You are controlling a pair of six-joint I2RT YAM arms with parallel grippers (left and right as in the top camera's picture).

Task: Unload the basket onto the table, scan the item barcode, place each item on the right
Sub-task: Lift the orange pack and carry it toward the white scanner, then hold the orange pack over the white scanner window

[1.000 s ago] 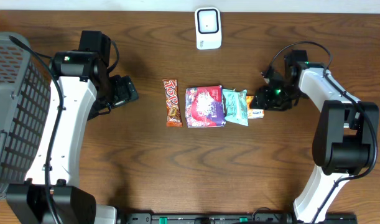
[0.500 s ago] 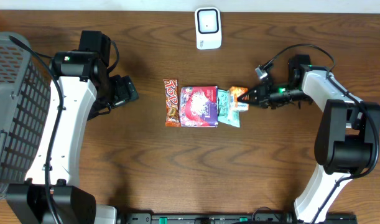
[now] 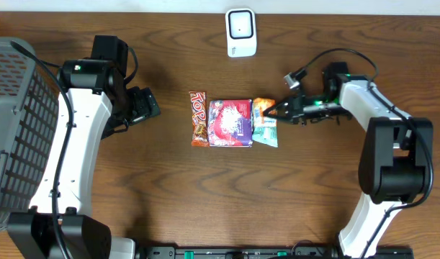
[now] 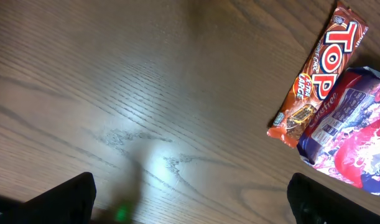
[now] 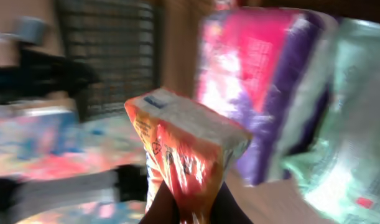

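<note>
Orange packet tight in the right tool; left tool wide open.

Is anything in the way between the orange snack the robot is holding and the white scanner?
No, nothing visible. The right pincer grips the orange snack near the green packet, and only bare table lies between it and the white scanner at the far edge.

The tabletop is dark grained wood with a soft sheen. The orange packet, the Top bar and the purple pack wear glossy, crinkled film. The scanner looks smooth white plastic.
</note>
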